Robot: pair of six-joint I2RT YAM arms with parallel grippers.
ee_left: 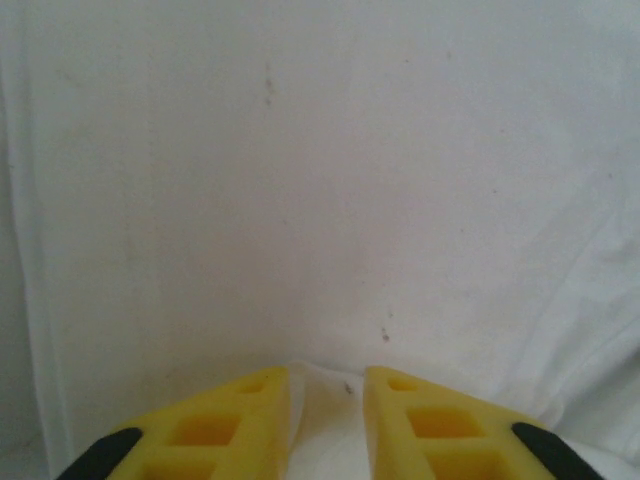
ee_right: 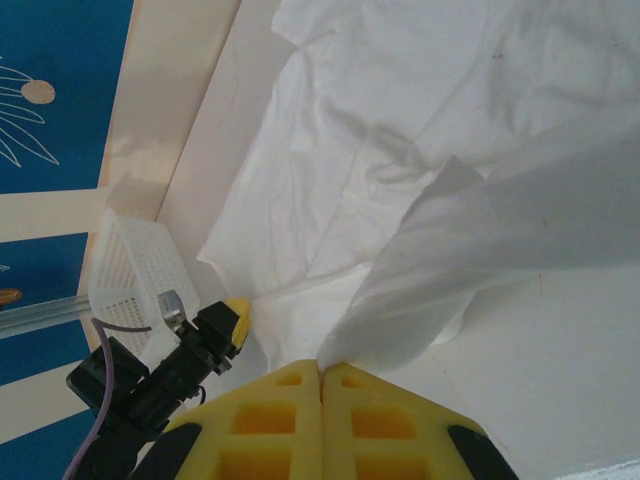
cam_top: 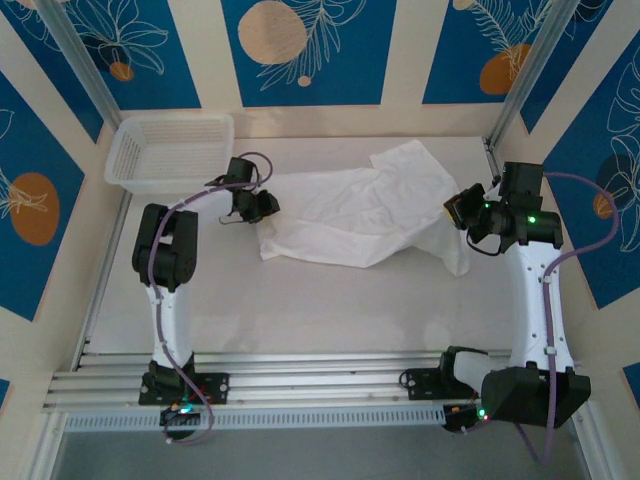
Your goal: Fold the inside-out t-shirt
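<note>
The white t-shirt [cam_top: 350,215] lies crumpled across the middle of the table, stretched left to right. My left gripper [cam_top: 265,208] is at its left edge. In the left wrist view the yellow fingers [ee_left: 230,420] stand a little apart with a raised fold of the t-shirt [ee_left: 320,180] lying between them at the gripper [ee_left: 327,372]. My right gripper [cam_top: 458,212] is at the shirt's right end. Its fingers are pressed together on a lifted flap of the t-shirt [ee_right: 400,130], at the gripper [ee_right: 322,366]. The left gripper [ee_right: 232,318] also appears at the shirt's far edge in the right wrist view.
A white mesh basket [cam_top: 170,150] stands at the back left corner, also seen as the basket [ee_right: 130,270] behind the left arm. Aluminium rails [cam_top: 300,385] run along the near edge. Bare table [cam_top: 330,310] lies between the shirt and the rails.
</note>
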